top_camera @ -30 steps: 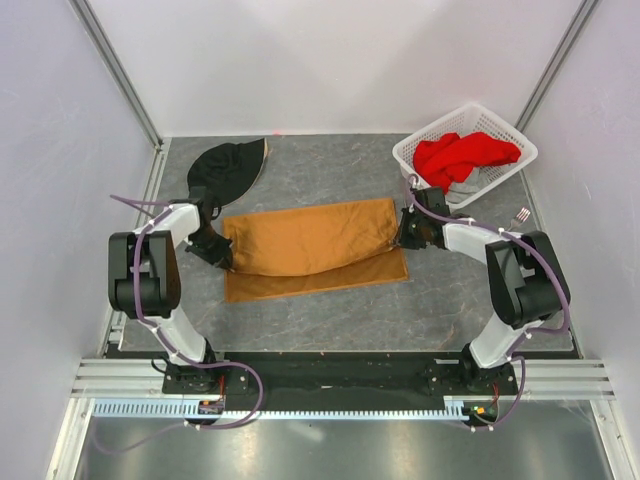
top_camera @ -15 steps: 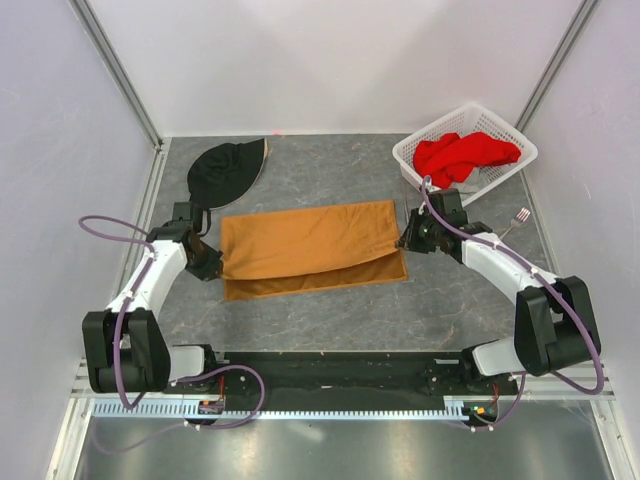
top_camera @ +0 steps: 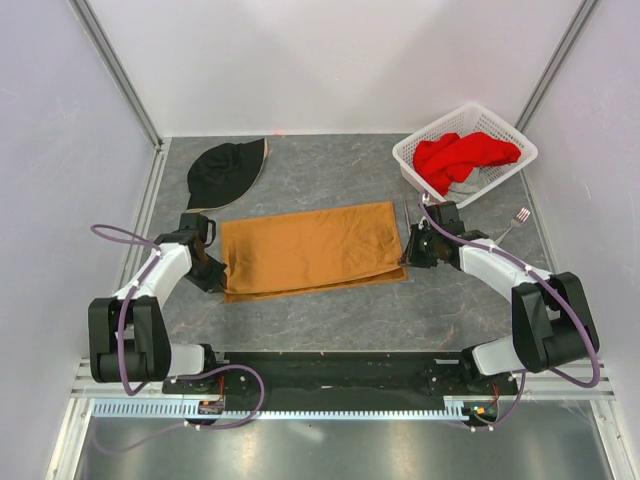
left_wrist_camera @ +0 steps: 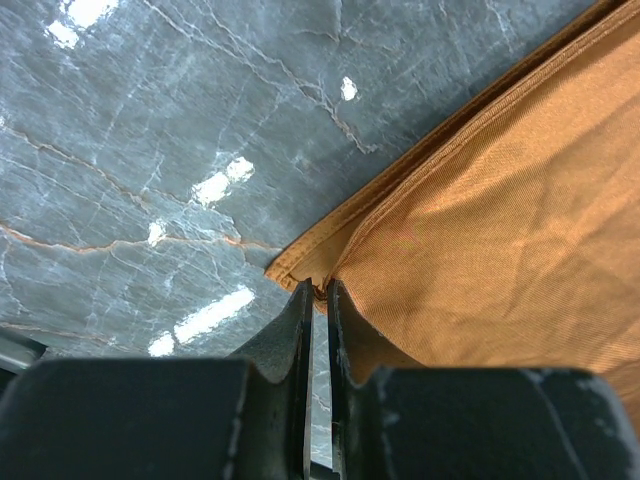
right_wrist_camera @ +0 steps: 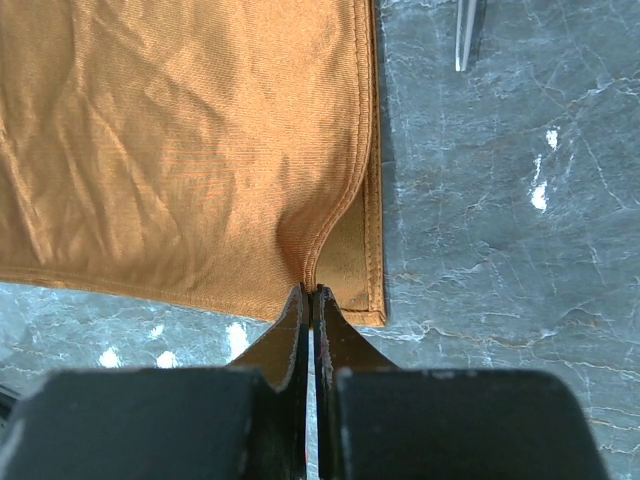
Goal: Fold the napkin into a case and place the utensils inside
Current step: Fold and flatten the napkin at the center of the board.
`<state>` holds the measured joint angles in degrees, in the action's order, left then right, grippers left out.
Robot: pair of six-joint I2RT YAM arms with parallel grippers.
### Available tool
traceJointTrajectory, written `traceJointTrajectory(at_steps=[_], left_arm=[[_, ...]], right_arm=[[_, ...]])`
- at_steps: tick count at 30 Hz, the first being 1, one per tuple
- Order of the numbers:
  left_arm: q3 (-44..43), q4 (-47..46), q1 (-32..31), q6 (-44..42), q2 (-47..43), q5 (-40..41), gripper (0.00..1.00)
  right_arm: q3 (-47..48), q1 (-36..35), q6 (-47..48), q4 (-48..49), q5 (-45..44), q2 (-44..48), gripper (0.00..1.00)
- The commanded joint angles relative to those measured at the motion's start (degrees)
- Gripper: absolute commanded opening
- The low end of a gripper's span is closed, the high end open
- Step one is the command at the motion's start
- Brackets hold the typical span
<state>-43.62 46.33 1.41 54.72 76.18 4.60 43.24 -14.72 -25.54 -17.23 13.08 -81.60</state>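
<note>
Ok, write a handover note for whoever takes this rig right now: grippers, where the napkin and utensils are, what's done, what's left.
Left gripper: shut on the near left corner of the top layer of the shiny orange-brown cloth napkin.
Right gripper: shut on that layer's near right corner.
Napkin: nearly folded over once, lying on the grey table.
Small silver metal fork: on the table, right of the napkin.
Thin grey metal knife-like piece: beside the napkin's far right corner.
Nearly done: first fold. Left: finish the case, put both utensils inside.
</note>
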Motion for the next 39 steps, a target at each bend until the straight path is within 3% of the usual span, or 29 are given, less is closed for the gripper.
traceJointTrajectory(at_steps=[1, 13, 28, 39], left_arm=[[-0.86, -0.80, -0.18, -0.67, 0.90, -0.11, 0.02], [-1.74, 4.39, -0.27, 0.56, -7.10, 0.67, 0.02], [3.19, -1.41, -0.18, 1.44, 1.15, 0.23, 0.02], [3.89, -1.85, -0.18, 2.06, 1.51, 2.43, 0.02]], right_arm=[[1.31, 0.48, 1.11, 0.71, -0.87, -0.58, 0.00], [0.97, 0.48, 0.49, -2.54, -0.34, 5.04, 0.00], [-2.99, 0.57, 0.05, 1.41, -0.51, 0.49, 0.00], [-3.96, 0.48, 0.49, 2.73, -0.60, -1.19, 0.00]])
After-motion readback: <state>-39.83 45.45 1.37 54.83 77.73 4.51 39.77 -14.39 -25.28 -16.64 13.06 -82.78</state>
